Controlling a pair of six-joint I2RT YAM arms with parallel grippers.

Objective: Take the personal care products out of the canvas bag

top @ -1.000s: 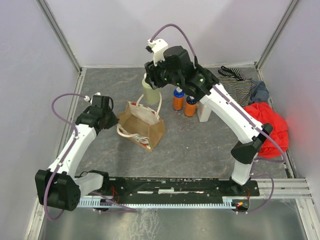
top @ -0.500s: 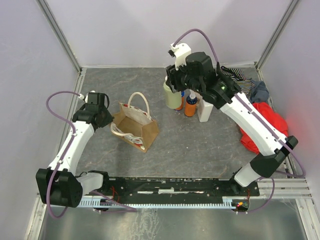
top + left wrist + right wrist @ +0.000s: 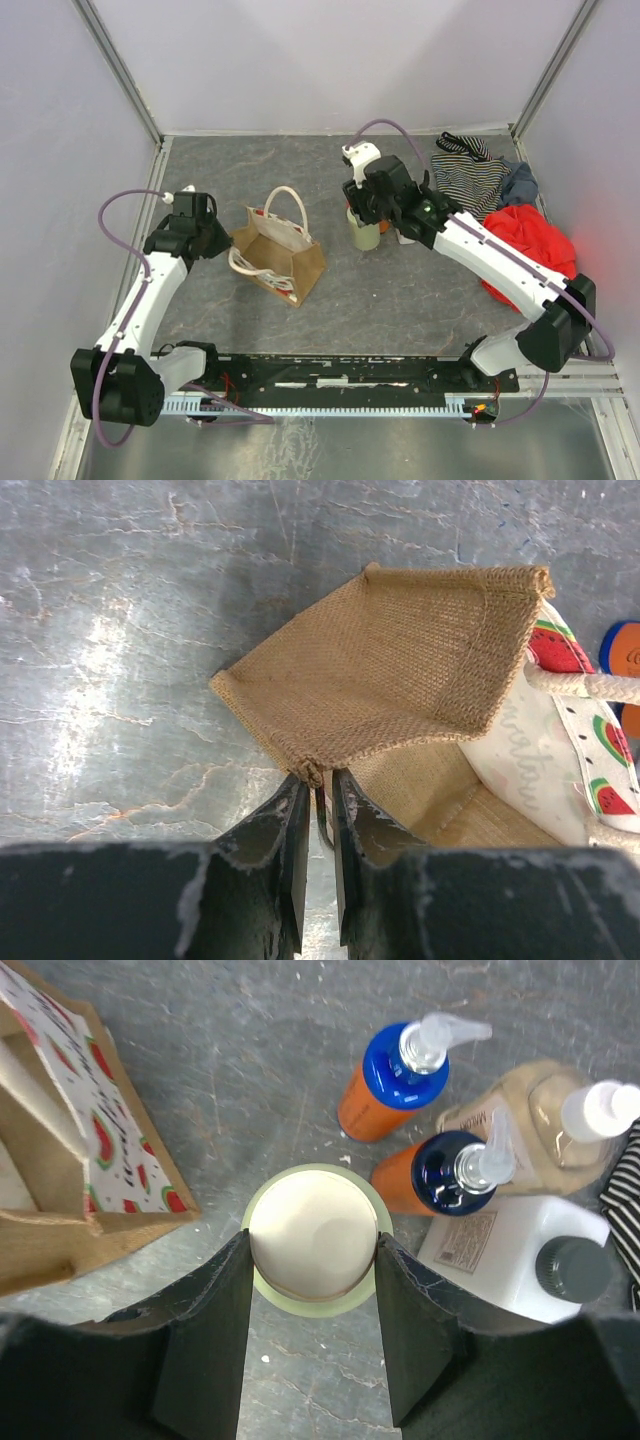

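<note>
Burlap, tan and coarse, makes up the one canvas bag (image 3: pixel 277 252), which stands open-mouthed on the grey table (image 3: pixel 400 300) with two cream rope handles and a white side panel printed with red-and-green watermelon slices. Five personal care products are all outside the bag, clustered on its right: two orange pump bottles with blue tops (image 3: pixel 385 1085) (image 3: pixel 440 1175), one beige pump bottle (image 3: pixel 530 1120), one white flat bottle (image 3: pixel 510 1250) with a dark grey cap, and one pale-green cylinder (image 3: pixel 315 1240) with a cream cap, the nearest of them to the bag. The right gripper (image 3: pixel 313 1245) has its two fingers clamped on either side of that cylinder; whether its base touches the table cannot be told. The left gripper (image 3: pixel 318 810), on the bag's left, has its fingers nearly together, pinching a corner of the burlap rim. Farther right of the bag than the bottles lie three cloths: a striped garment (image 3: pixel 468 175), a grey-blue cloth (image 3: pixel 520 183) and a red cloth (image 3: pixel 530 250). From above, the right arm hides most of the bottle cluster, and the bag's floor is only partly seen.
</note>
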